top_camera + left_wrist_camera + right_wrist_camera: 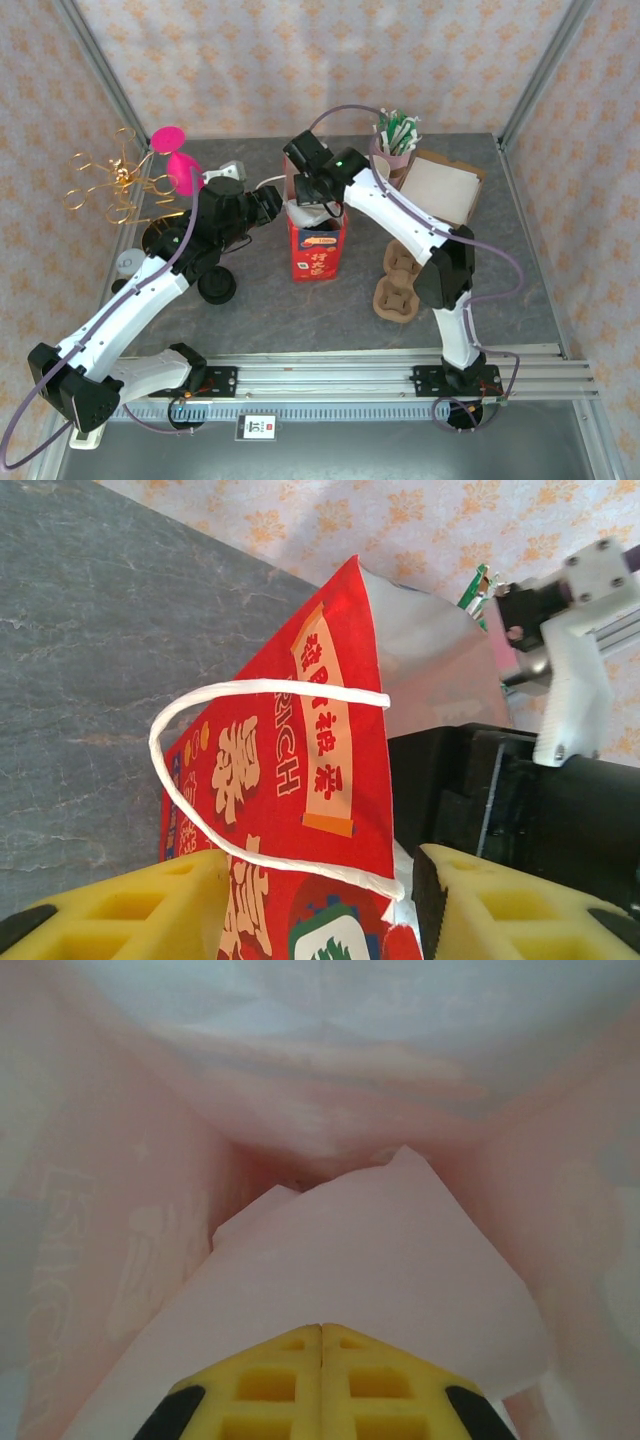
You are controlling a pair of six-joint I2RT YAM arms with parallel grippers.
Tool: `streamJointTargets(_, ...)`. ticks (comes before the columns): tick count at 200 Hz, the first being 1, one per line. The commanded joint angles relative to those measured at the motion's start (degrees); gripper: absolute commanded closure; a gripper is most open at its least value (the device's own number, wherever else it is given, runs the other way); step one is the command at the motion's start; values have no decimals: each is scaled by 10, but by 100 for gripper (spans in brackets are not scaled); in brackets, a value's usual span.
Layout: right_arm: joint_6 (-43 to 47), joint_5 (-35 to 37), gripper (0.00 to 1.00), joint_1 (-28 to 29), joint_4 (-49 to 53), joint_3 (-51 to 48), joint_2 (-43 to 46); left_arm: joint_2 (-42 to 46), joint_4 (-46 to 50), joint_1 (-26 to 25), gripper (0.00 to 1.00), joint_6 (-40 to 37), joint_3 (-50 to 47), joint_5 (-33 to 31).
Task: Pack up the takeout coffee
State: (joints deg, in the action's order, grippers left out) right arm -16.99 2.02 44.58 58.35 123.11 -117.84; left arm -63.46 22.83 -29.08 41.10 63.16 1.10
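Right gripper [320,1335]: fingers pressed together inside the red paper bag [317,250], a pale paper sheet [380,1250] just past the tips; whether it is pinched cannot be told.
Left gripper [320,855]: fingers apart, astride the bag's upper left side by its white cord handle [200,770]; whether they clamp it cannot be told.
Bag: upright, mid-desk [300,310].
Pulp cup carrier [398,290]: right of the bag, apart from it.

The red bag [285,780] is glossy printed paper with a twisted cord handle [270,686], on a matt, stone-patterned tabletop [90,630].
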Motion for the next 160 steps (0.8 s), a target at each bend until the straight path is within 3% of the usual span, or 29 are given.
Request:
streamJointTargets(1, 7, -10, 84, 1, -7, 52, 25, 4, -14, 7, 48, -1, -5, -10)
streamJointTargets(46, 5, -12, 50, -9, -63, 63, 108, 19, 25, 7, 47, -19, -9, -79)
streamJointTargets(74, 1, 19, 25, -81, -120, -28, 187, 58, 48, 16, 41, -23, -42, -172)
streamJointTargets(104, 3, 139, 1, -205, -285, -308, 316, 106, 26, 34, 33, -27, -133, -323)
streamJointTargets(118, -1, 196, 0, -275, -393, -462, 372, 125, -19, 48, 26, -46, -191, -397)
streamJointTargets(141, -32, 230, 0, -390, -580, -674, 413, 143, -189, 91, 9, -134, -305, -443)
streamJointTargets(160, -11, 241, 0, -435, -755, -823, 399, 124, -377, 136, 1, -232, -395, -426)
